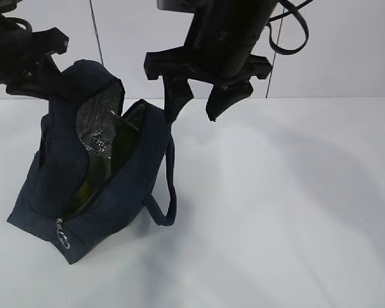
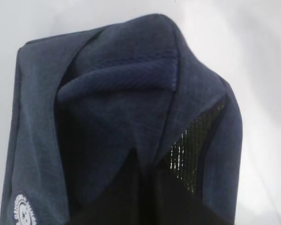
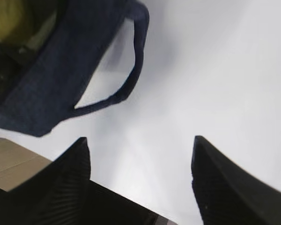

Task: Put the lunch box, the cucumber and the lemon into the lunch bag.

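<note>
The dark navy lunch bag stands open at the left of the white table, its silver lining showing. My left gripper is shut on the bag's raised top edge; in the left wrist view the gripper pinches the navy fabric. Inside the bag lies a dark green length that looks like the cucumber. A yellow-green shape, probably the lemon, also shows there. The lunch box is hidden. My right gripper hangs open and empty just right of the bag's mouth, over bare table.
One strap handle droops off the bag's right side onto the table. A white round logo is on the bag's side. A tan, cardboard-like surface lies at the table's near edge. A black cable loops behind the right arm.
</note>
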